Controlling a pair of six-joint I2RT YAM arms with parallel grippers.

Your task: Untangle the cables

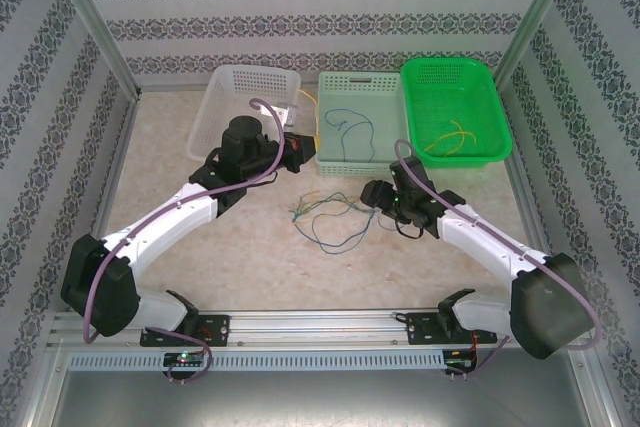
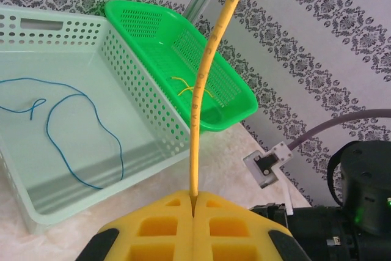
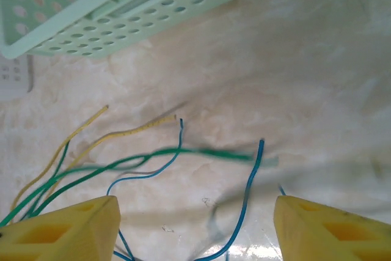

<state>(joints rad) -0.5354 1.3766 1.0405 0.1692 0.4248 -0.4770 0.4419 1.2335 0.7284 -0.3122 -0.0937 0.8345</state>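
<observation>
The left gripper (image 2: pixel 194 201) is clamping shut on a yellow cable (image 2: pixel 200 84), which is rising straight up from between its yellow fingers (image 2: pixel 159 224) and arching over toward the baskets. From above, this gripper is hovering just in front of the gap between the white basket (image 1: pixel 222 97) and the pale green basket (image 1: pixel 352 165). A loose blue cable (image 2: pixel 113 139) is lying curled on the floor of the pale green basket, and a few short yellow pieces (image 1: pixel 450 139) are resting in the bright green basket (image 1: pixel 500 137) beside it. The remaining tangle of cables (image 1: pixel 325 215) is sprawling on the counter (image 1: pixel 250 247) in front of the pale green basket, between the two arms. The right gripper (image 3: pixel 195 224) is hanging low over this tangle with its jaws standing wide apart, gripping nothing; a green strand (image 3: pixel 201 151), a blue strand (image 3: pixel 250 175) and yellow ends (image 3: pixel 131 131) are lying on the counter between and ahead of its fingers.
</observation>
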